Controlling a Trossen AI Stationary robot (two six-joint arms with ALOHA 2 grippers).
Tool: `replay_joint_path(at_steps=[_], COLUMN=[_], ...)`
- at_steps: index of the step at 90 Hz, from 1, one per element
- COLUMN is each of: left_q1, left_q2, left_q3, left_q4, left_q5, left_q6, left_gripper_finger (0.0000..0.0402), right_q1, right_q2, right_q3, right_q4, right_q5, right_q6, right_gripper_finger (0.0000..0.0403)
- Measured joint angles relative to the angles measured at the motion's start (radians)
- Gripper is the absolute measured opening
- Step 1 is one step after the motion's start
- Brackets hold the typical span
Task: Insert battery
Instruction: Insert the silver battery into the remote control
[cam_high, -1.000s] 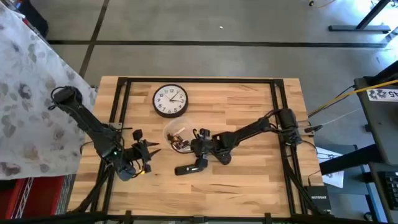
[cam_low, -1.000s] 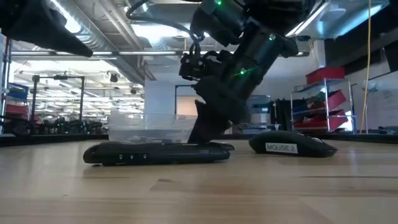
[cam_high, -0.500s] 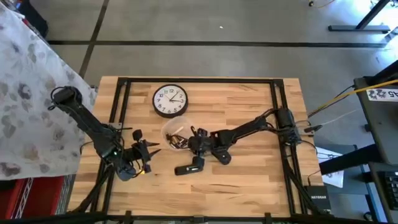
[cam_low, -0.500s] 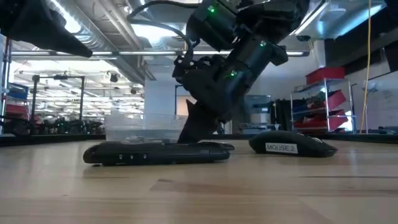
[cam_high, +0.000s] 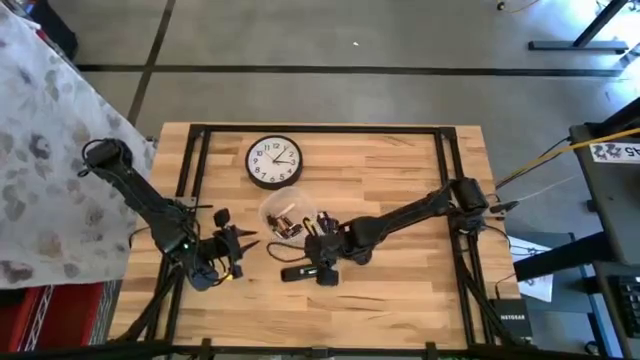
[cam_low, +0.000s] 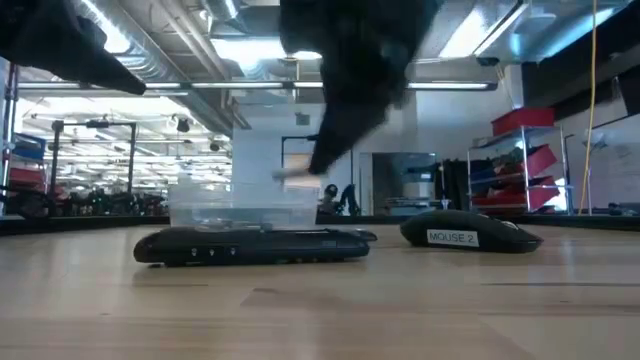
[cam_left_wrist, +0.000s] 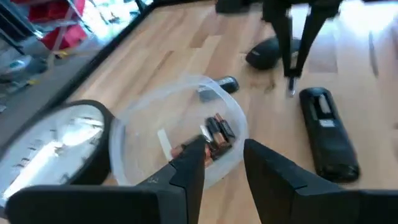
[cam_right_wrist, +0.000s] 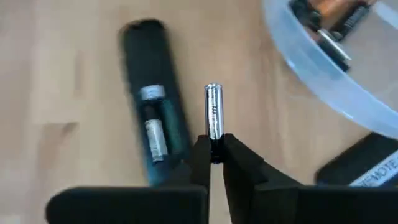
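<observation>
Pinching a silver battery (cam_right_wrist: 212, 111) by one end, the right gripper (cam_right_wrist: 213, 151) hangs just above the table (cam_high: 400, 190), fingers pressed onto it, battery sticking straight out ahead of the tips. Just beside the battery lies the black remote (cam_right_wrist: 152, 134), back up, cover off, bay open with one cell already seated in it. Readable text: "MOUSE 2" on a white label on the mouse (cam_low: 470, 232) in the low view; right wrist view catches a cut-off label reading roughly "REMOTE" on a dark part (cam_right_wrist: 367, 167) at the frame corner, rest out of frame, can't tell what the part is. Clock (cam_high: 274, 161) face has numerals, too small to read.

Clear round bowl (cam_left_wrist: 180, 140), on the far side of the right gripper from the remote, holds several batteries (cam_left_wrist: 214, 134), copper-and-black ends visible, exact count unclear. In the low view the bowl sits behind the remote and the right arm is a blurred dark shape overhead, gripper detail lost there. High view: right gripper (cam_high: 322, 262) sits over the remote's end, with the mouse close by it and mostly hidden under the arm.

Left gripper (cam_left_wrist: 221, 163) waits well apart from the remote, fingers spread with a clear gap, holding nothing, pointed at the bowl. Another small dark item (cam_left_wrist: 219, 86) lies at the bowl's far rim, unidentifiable
</observation>
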Motion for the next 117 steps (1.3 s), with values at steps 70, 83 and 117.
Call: replay_joint_path(at_steps=[70,83,117], left_q1=[0.039,0.040,0.035], left_q2=[0.275,0.288,0.288], left_q3=[-0.131,-0.131,-0.131], left_q4=[0.530,0.527,0.531], left_q5=[0.340,0.356,0.335], left_q6=[0.019,0.009,0.017], left_gripper_finger=[0.0095,0.0095,0.0095], right_q1=[-0.035,-0.001,0.155], right_q2=[0.199,0.148,0.138], right_q3=[0.257,0.259,0.202], right_q4=[-0.353,-0.422,-0.586], right_q5=[-0.100,-0.102,-0.112], right_q6=[-0.087,-0.113,0.163], right_gripper_finger=[0.0001,0.0010,0.0120])
